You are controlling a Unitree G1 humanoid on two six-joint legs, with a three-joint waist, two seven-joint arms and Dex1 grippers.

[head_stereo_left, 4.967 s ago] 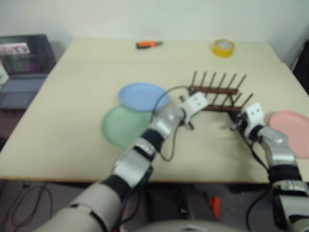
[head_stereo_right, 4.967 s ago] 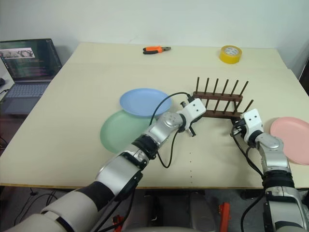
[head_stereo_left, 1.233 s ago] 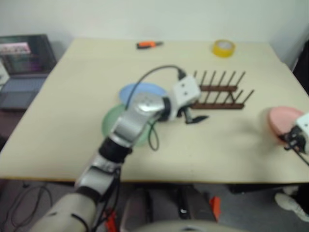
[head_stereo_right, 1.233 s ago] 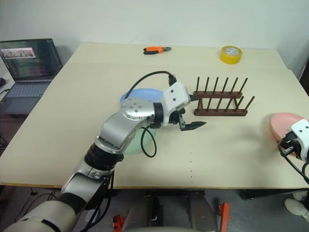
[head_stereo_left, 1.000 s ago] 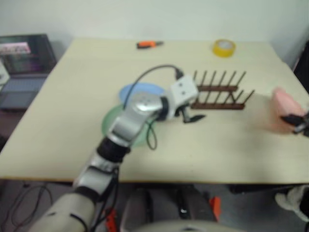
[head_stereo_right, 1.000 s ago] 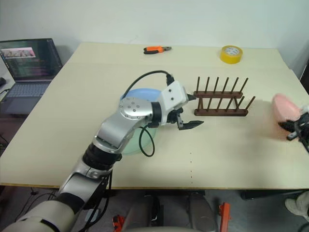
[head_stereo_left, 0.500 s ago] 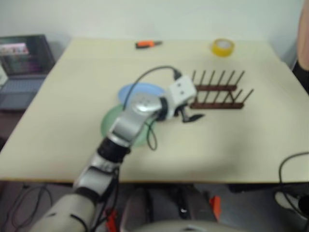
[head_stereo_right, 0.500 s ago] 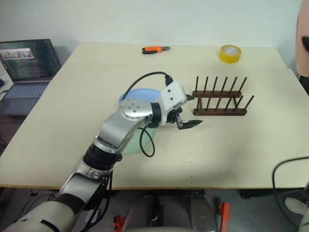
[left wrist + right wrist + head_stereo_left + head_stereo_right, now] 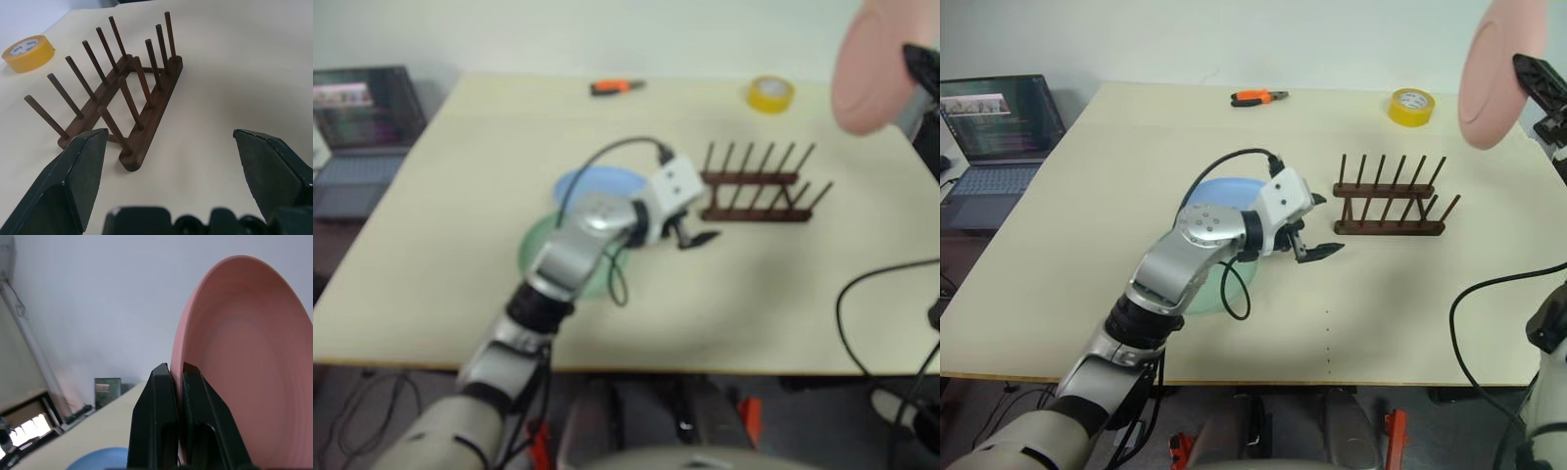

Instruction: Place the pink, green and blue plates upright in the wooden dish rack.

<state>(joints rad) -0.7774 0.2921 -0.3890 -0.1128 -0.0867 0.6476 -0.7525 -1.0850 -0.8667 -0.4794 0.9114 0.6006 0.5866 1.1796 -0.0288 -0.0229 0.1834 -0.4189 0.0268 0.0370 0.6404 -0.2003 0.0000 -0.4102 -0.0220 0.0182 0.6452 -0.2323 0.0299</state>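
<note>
One pink plate (image 9: 1491, 83) pinched in right gripper (image 9: 177, 377).

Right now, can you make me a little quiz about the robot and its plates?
1. True or false: the pink plate lies flat on the table.
2. Which pincer stands open near the rack?
3. Which plates lie flat by the left arm?

Key:
1. False: the right pincer holds it up in the air by its rim.
2. The left pincer.
3. The blue plate and the green plate.
</note>
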